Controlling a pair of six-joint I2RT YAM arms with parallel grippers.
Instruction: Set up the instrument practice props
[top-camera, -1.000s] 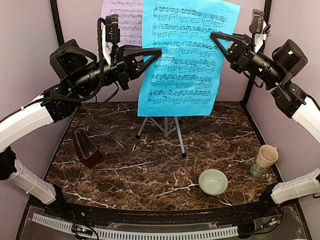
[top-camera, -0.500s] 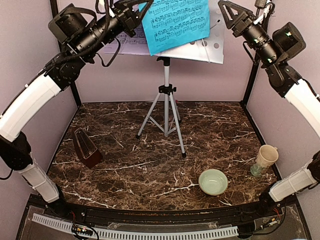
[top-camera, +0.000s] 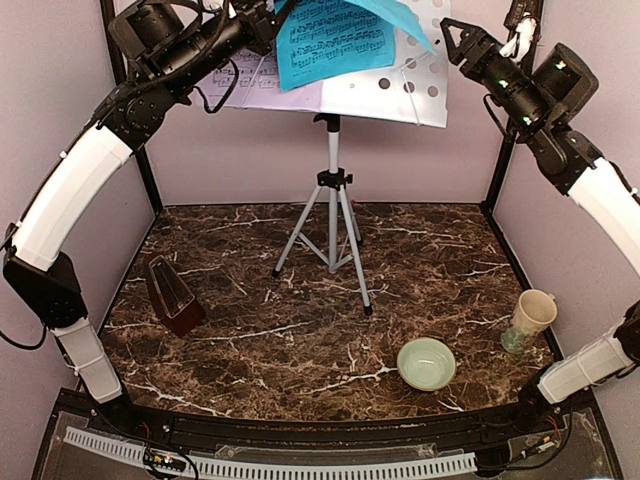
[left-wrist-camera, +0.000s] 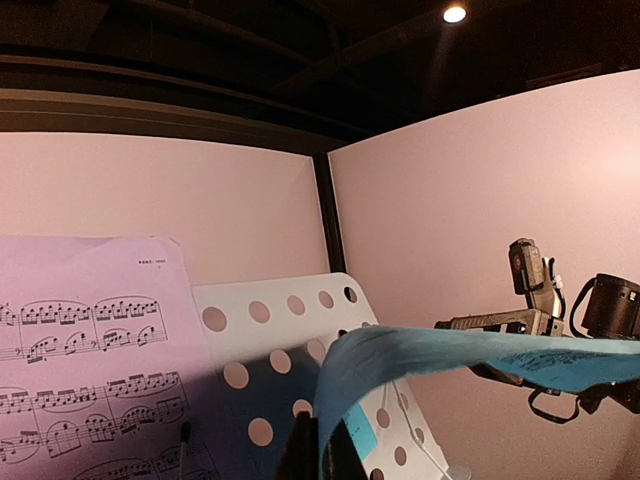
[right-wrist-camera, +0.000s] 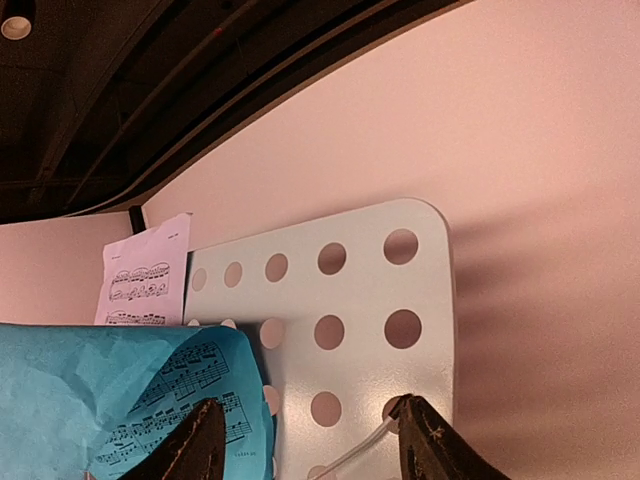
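You'll find no brand or label to read. There are only printed staves of notes on the cyan page (top-camera: 335, 42) and the lavender page (top-camera: 248, 78), plus a line of type at the lavender page's top corner, too fine to make out. Your left end effector (left-wrist-camera: 318, 452) is pinched together on the cyan page's edge, high over the white perforated desk (top-camera: 405, 92); the sheet bows out sideways past the desk. The lavender page lies on the desk's left half. Your right end effector (right-wrist-camera: 315, 445) has its fingers apart, gripping nothing, just beside the desk's right corner. The silver tripod music stand (top-camera: 333, 215) stands at the middle of the bench (top-camera: 250, 350), with the metronome (top-camera: 175, 296) well to its left. Near the front right sit a pale green bowl (top-camera: 426, 363) — only glaze shows inside — and a cream mug (top-camera: 530, 318), whose contents you can't tell.
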